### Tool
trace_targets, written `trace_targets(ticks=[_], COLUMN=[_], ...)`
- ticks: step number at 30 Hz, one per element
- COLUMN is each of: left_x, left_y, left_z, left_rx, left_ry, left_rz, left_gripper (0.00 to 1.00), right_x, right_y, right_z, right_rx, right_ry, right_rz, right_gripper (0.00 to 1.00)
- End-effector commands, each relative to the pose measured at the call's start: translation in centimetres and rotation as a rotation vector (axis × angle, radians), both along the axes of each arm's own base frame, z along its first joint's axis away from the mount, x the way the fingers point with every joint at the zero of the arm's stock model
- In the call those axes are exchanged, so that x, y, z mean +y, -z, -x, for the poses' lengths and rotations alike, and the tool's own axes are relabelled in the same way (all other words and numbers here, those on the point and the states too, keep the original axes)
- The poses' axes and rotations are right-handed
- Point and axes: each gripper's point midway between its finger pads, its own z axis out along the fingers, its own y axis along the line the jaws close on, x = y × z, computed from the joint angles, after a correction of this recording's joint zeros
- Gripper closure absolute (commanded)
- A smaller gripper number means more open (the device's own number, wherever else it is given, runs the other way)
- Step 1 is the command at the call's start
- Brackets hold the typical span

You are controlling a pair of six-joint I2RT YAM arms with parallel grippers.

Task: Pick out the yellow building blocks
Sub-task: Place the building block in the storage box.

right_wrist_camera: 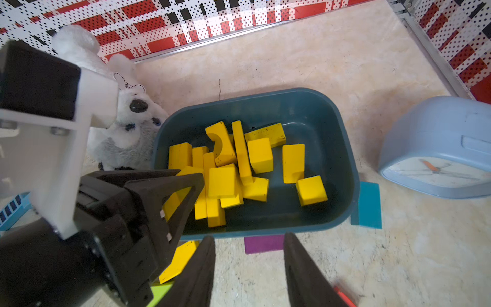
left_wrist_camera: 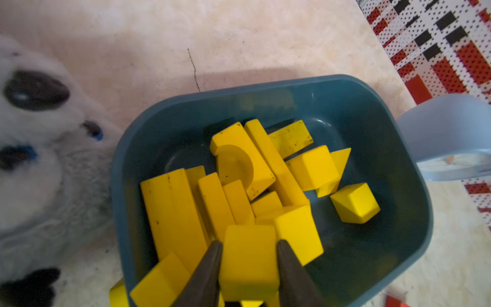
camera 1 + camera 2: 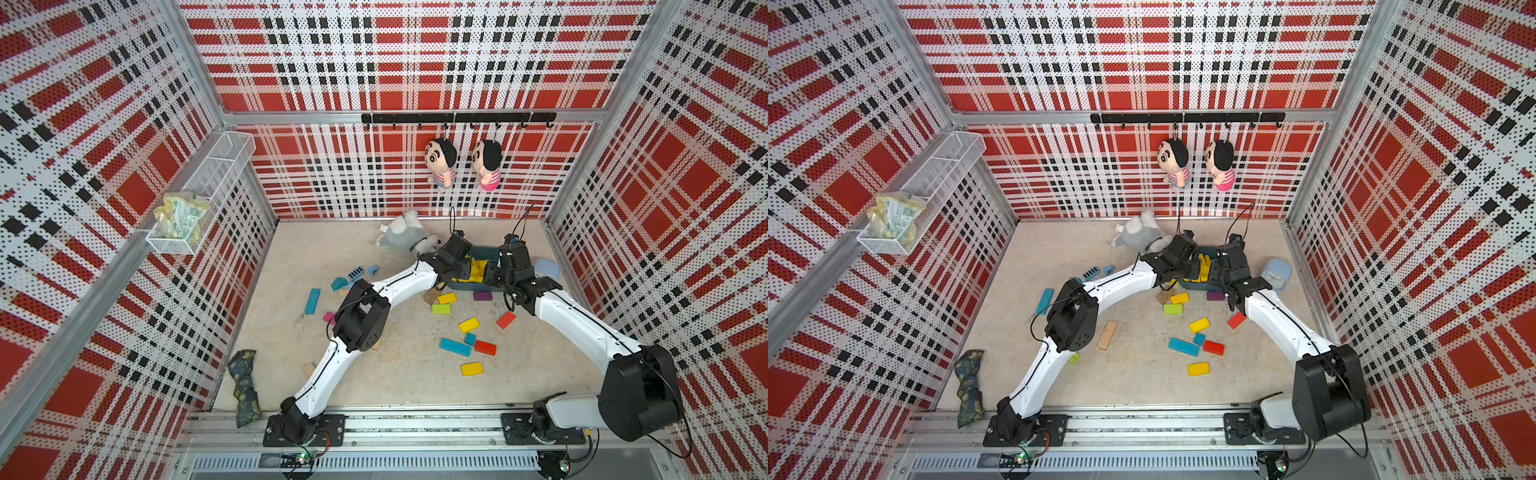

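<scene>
Four of the bright yellow building blocks (image 3: 469, 325) lie loose on the beige tabletop (image 3: 395, 390). The rest, over a dozen bars, cubes and odd shapes, are heaped in the dark teal plastic bin (image 2: 398, 138) at the far side, between a grey-white plush toy (image 1: 127, 133) and a pale blue clock (image 1: 430, 138). The left gripper (image 2: 248, 243) hangs over that heap with a yellow cube (image 2: 248, 265) filling the gap between its dark fingers; I cannot tell whether they pinch it or it rests free on the pile. The right gripper (image 1: 248, 238) hovers just outside the bin's near wall, fingers spread and empty, with bare table and a flat purple block (image 1: 263, 244) showing between them. The next pick likely turns on the nearest loose yellow brick (image 1: 180, 260). It lies flat just outside that same wall, just beside the right gripper's finger on the side toward the left arm, next to a lime-green brick (image 3: 440, 308). Its long axis runs slantwise to the line between those fingers, so the wrist would need to turn to close across its short width. The right arm, empty and close, looks the better choice. Two other yellow bricks (image 3: 471, 368) lie nearer the robot's base, by a long blue block (image 3: 455, 347) and a red block (image 3: 485, 348).
</scene>
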Motion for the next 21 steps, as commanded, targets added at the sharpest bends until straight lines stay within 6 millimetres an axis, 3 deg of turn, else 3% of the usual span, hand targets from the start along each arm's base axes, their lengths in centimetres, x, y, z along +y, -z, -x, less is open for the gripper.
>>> trace_targets(ticks=[1,6,12,15,18,21], left_x=[-0.4,-0.2,1.1,3.1,6.4,10.1], left_y=[-1.0,-3.0,-8.7,-11.6,-12.1,-11.2], left_z=[-0.5,-0.8,-0.8,-0.7,-0.7,-0.7], left_rx=[-0.022,-0.055,-0.159,-0.218,-0.227,-0.200], left_ry=[-0.004,-0.017,-0.054,-0.111,-0.199,-0.301], left_rz=[0.034,0.053,0.121,0.184,0.230,0.258], left_gripper=[0.49,0.46,0.46,0.44,0.44,0.45], right_x=[-0.9,-0.9,1.3,3.0,4.9,5.8], right_y=[-0.6,-0.7,0.0,1.3,2.9,4.1], right_z=[0.6,0.7,1.0,2.1,3.6,4.9], right_rx=[-0.010,-0.014,0.028,0.090,0.149,0.196], right_ry=[0.028,0.023,-0.091,-0.127,-0.167,-0.171], right_rz=[0.008,0.008,-0.025,-0.024,-0.010,-0.014], right_gripper=[0.54,0.54,0.54,0.54,0.53,0.52])
